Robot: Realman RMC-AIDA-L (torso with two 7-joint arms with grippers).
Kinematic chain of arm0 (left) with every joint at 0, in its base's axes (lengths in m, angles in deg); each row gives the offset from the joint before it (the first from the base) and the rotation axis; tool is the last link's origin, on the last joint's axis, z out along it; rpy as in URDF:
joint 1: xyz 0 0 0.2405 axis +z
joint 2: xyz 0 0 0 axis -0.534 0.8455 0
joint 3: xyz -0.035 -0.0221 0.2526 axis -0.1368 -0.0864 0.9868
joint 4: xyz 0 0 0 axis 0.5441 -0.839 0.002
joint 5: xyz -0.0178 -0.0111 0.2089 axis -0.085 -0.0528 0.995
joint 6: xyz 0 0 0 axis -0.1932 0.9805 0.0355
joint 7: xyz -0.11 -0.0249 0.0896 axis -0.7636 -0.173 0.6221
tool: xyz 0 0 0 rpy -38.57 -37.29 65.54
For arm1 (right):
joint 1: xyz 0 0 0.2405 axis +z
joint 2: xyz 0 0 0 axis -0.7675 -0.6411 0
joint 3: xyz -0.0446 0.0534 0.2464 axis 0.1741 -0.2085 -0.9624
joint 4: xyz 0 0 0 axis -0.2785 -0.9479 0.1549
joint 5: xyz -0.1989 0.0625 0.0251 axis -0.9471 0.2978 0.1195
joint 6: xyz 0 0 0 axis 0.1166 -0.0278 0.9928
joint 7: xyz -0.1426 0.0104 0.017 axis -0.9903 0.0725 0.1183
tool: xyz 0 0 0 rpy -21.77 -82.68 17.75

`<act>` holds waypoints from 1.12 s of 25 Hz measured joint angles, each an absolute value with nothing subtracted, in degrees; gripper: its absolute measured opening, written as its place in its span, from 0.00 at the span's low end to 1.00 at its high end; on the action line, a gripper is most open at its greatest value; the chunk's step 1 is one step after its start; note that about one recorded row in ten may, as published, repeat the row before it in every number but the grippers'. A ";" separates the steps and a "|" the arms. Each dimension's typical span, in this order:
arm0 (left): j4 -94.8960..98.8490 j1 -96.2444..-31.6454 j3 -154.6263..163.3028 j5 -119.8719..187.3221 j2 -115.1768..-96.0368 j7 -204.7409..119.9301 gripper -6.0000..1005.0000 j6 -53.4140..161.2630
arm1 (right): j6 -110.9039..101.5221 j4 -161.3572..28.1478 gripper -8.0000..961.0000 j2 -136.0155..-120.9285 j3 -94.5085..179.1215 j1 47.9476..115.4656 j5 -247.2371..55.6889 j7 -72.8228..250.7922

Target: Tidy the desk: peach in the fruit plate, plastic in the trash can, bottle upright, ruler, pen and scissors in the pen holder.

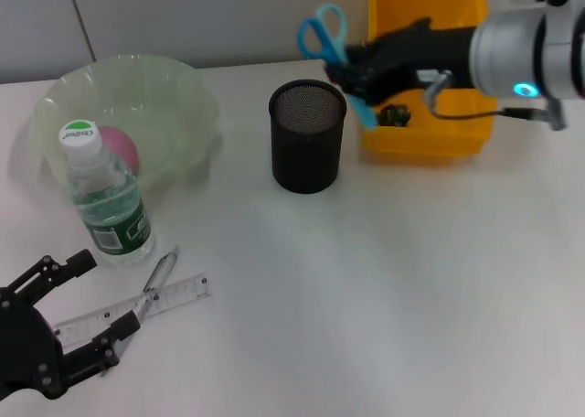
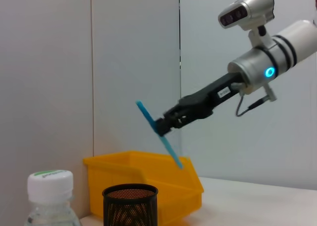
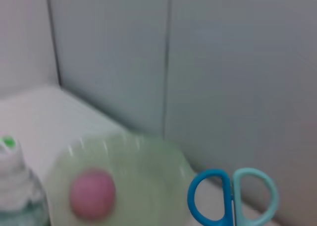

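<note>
In the upper right of the head view, the right gripper (image 1: 352, 74) is clamped on the blue scissors (image 1: 327, 42) and holds them in the air just above and to the right of the black mesh pen holder (image 1: 308, 135). The 2 handle loops show clearly at the top, but the blades are mostly hidden behind the black fingers, with only a blue tip poking out below them. The left wrist view shows the same scissors (image 2: 159, 135) tilted, gripped at mid-length and well clear of the pen holder's rim (image 2: 130, 190). The right wrist view catches only the handle loops (image 3: 233, 196), cut off by the bottom edge.

The yellow trash can (image 1: 425, 69) sits behind the arm, which covers much of it; a small dark item inside it is too small to identify.

At left, the peach (image 1: 117, 149) lies in the pale green fruit plate (image 1: 128, 115), partly hidden behind the upright bottle (image 1: 103, 196) standing in front of it.

In the lower left corner, the left gripper (image 1: 69, 312) hovers with its fingers spread apart, grasping nothing. The clear ruler (image 1: 137, 309) and the pen (image 1: 155, 278) lie crossed on the white table (image 1: 384, 298), and 1 finger overlaps their near ends.
</note>
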State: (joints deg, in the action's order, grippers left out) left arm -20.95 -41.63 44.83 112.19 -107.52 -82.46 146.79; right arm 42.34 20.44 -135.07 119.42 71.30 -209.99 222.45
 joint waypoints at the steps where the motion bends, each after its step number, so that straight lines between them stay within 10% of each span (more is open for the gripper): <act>1: -20.95 -41.63 44.83 112.19 -107.52 -82.46 0.83 146.79 | 39.71 18.53 0.28 -135.07 119.68 71.23 -206.42 218.82; 28: -20.95 -44.19 42.91 112.53 -107.76 -84.28 0.83 147.39 | 33.19 -24.96 0.31 -135.03 117.25 76.23 -138.54 147.93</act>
State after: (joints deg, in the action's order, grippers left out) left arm -20.95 -44.19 42.91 112.53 -107.76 -84.28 147.39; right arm 33.19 -24.96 -135.03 117.25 76.23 -138.54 147.93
